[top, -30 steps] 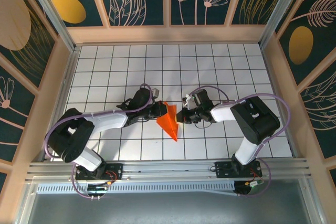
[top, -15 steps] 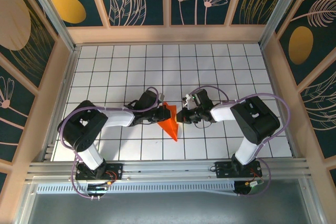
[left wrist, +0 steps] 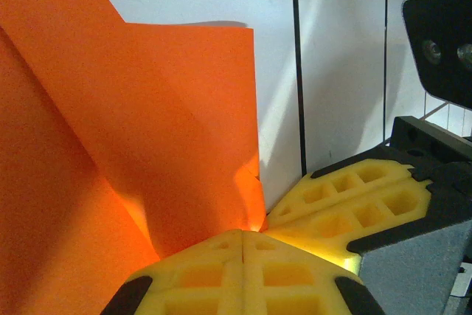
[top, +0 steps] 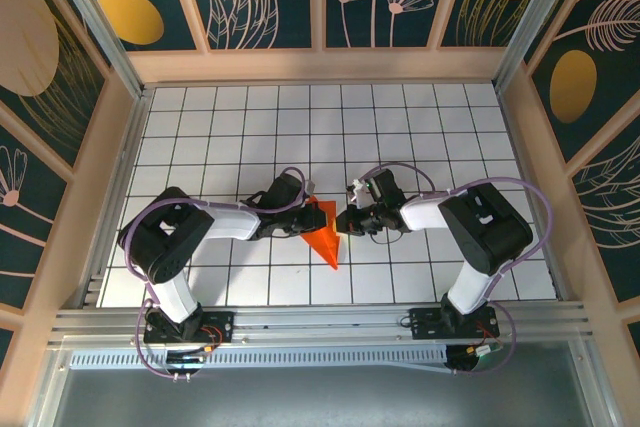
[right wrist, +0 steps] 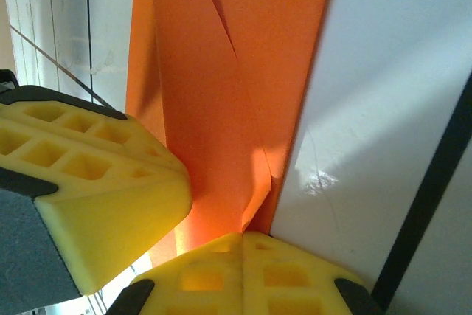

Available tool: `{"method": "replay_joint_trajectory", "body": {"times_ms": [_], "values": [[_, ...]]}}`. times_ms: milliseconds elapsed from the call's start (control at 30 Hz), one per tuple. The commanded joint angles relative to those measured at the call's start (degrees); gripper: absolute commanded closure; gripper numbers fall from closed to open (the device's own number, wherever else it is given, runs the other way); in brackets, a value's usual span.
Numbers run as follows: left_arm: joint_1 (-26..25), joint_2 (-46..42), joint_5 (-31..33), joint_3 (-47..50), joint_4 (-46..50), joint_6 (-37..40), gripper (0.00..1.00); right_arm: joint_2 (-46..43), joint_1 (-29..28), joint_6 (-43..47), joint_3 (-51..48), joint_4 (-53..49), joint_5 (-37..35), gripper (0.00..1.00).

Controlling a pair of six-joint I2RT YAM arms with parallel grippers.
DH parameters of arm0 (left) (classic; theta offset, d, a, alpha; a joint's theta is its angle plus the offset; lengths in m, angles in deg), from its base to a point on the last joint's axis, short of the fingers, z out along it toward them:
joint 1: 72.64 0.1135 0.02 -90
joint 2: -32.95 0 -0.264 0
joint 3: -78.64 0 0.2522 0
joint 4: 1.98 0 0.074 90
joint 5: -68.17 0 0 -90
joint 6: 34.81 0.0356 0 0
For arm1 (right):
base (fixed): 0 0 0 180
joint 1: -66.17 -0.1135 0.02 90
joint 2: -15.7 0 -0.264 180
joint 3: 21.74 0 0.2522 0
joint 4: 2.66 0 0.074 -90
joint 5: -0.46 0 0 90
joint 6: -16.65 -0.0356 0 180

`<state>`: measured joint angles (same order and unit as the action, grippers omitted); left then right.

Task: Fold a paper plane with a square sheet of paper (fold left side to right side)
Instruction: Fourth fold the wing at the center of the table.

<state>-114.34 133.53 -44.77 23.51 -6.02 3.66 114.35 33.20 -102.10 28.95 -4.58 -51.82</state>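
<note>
Between the two arms on the white gridded table [top: 420, 127], I see the thin bright orange paper [top: 322, 234] folded to a pointed wedge. Its long axis runs far to near, with the tip nearest me. My left gripper [top: 303, 217] sits over its middle and my right gripper [top: 345, 221] at its right edge, both touching the orange paper. Each has its yellow pads clenched, seemingly nipping the paper. I judge the left side must travel rightward across that axis, so the left arm leads.
</note>
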Motion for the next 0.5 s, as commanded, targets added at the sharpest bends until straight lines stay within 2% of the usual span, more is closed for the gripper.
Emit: {"method": "replay_joint_trajectory", "body": {"times_ms": [0, 467], "values": [[-0.47, 0.89, 1.23, 0.54, -0.54, -0.63, 1.0, 3.8, -0.42, 2.56, -0.72, -5.33, -6.51, 1.0], [-0.48, 1.22, 2.97, 3.02, -1.03, -1.07, 1.0, 4.33, -0.36, 2.87, -0.94, -5.58, -6.69, 1.0]]}}
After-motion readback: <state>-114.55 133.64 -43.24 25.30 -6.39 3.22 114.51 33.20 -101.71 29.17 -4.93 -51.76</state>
